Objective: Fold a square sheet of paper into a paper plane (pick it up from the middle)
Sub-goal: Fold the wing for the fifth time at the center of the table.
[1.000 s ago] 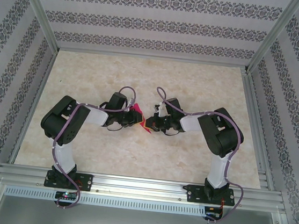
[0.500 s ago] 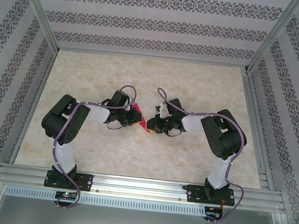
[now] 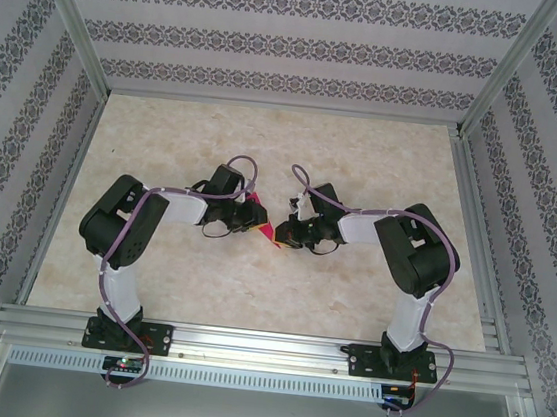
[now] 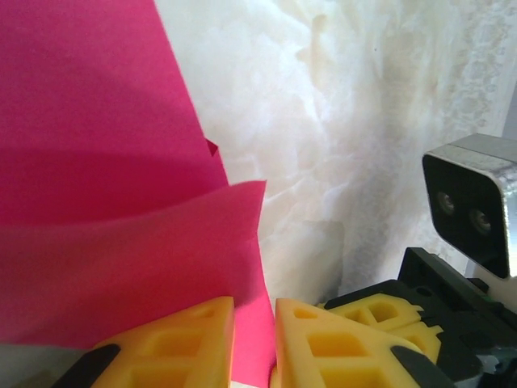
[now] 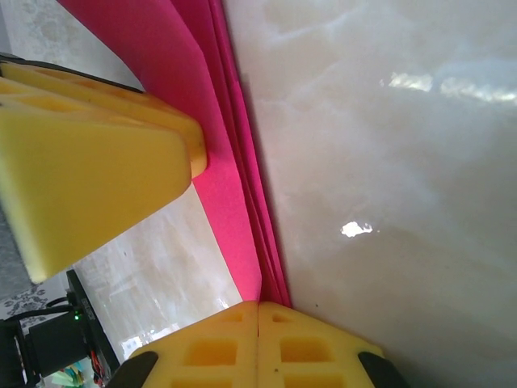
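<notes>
Just now the left gripper (image 4: 254, 323) is nearly closed, its fingers slightly apart over the pink paper (image 4: 97, 162), whose folded layers spread ahead and leftward of it. Opposite, the right gripper (image 5: 258, 311) is pinched tight on the same paper's creased edge, which runs straight out from its tips. Both arms meet it equally near, at the middle of the table (image 3: 365, 158).

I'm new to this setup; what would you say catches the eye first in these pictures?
The bright magenta paper stands out at once, lying at the table's centre between the left pincer and the right pincer, where the two black-and-white arms meet. Around it are the pale marbled table and walls of striped floral wallpaper.
</notes>
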Controlling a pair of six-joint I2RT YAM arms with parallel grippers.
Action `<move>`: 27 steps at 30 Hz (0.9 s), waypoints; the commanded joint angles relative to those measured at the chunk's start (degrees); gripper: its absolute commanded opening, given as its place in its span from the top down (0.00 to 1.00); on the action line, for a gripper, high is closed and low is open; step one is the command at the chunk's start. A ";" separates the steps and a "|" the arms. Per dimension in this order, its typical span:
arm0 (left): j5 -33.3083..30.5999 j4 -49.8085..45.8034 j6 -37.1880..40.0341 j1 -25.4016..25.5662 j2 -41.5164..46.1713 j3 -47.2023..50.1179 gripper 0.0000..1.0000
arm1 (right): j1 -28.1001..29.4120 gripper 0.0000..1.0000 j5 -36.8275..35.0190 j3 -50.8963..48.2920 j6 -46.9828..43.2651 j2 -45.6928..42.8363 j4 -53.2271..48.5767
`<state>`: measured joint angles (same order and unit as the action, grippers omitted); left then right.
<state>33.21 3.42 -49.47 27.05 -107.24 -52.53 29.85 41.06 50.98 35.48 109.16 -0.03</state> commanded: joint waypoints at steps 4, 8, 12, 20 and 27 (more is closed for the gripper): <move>2.28 3.17 2.24 1.82 3.74 1.32 0.76 | -1.54 0.96 -2.97 -1.49 1.58 2.71 -4.93; 1.67 2.48 2.21 2.31 1.64 1.02 0.77 | -2.14 0.96 -1.69 -1.81 2.81 2.73 -3.77; 0.35 0.91 1.96 2.69 -0.89 -0.17 0.80 | -2.42 0.96 -0.76 -2.25 3.45 2.37 -2.96; -5.96 -9.69 1.91 3.04 -3.61 -4.54 0.84 | -2.56 0.90 -0.29 -1.72 2.70 -0.11 -3.81; -9.12 -16.04 2.05 3.49 -4.60 -6.54 0.85 | -2.63 0.84 -6.87 -0.83 -4.04 -6.91 -11.05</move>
<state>29.71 -6.24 -48.60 29.89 -109.84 -58.59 27.59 38.68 50.24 35.68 105.21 -6.13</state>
